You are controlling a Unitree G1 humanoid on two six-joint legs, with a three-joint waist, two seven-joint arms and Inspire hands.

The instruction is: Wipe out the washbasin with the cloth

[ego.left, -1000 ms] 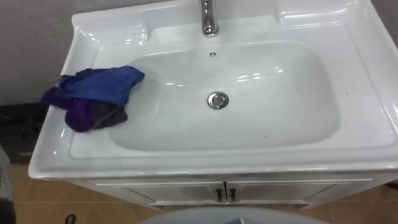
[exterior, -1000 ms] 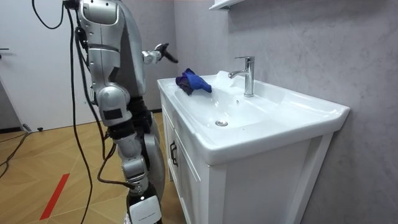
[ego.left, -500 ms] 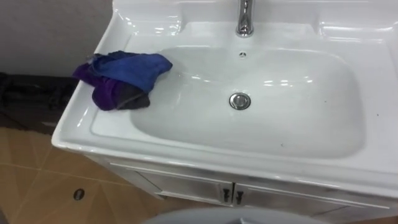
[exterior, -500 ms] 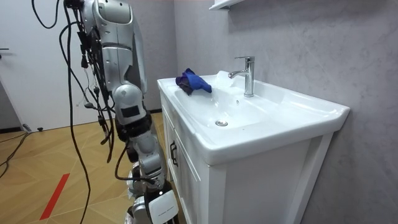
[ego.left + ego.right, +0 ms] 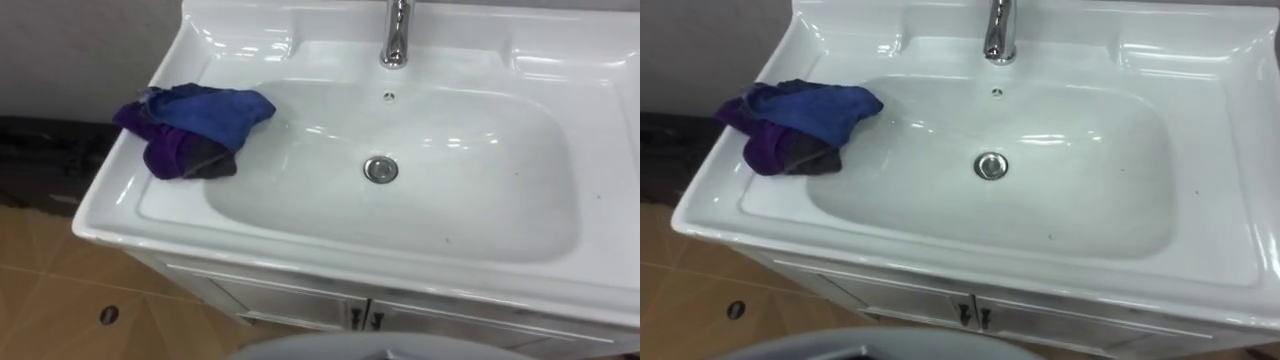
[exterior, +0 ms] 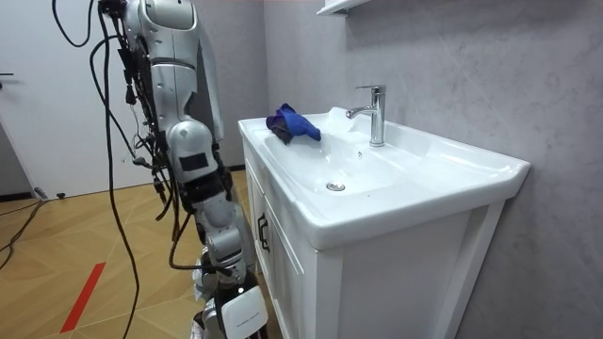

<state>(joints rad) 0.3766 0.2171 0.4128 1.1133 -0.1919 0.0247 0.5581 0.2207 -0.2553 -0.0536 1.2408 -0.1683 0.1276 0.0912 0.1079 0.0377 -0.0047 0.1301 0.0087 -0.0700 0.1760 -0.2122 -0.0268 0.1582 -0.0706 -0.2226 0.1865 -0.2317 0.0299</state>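
Standing at the near side of a white basin [image 5: 560,290] on a cabinet [image 6: 283,273], looking down into the bowl. Cloth [image 5: 195,130] bunched on the left rim, blue folds over purple and a darker grey patch, one corner hanging toward the bowl's left slope. Tap [image 5: 397,35] at the far middle, drain [image 5: 381,169] near the bowl's centre, a few small dark specks on the right slope.

Hands: state impossible to tell, fingers nowhere to be read.

Handling, as a judgement: soft, light, limp cloth, likely to sag and unfold once lifted; possibly damp, though not clear from here. Best taken at the top of the bunch, where the blue folds stand highest, fingers closing over several layers at once so that no loose tail drags. Glazed basin hard and slick, so little grip under the cloth; firm downward pressure needed for wiping.

Scene fitting either cloth waiting for use or cloth set down after wiping; bowl looks mostly clean apart from the specks.
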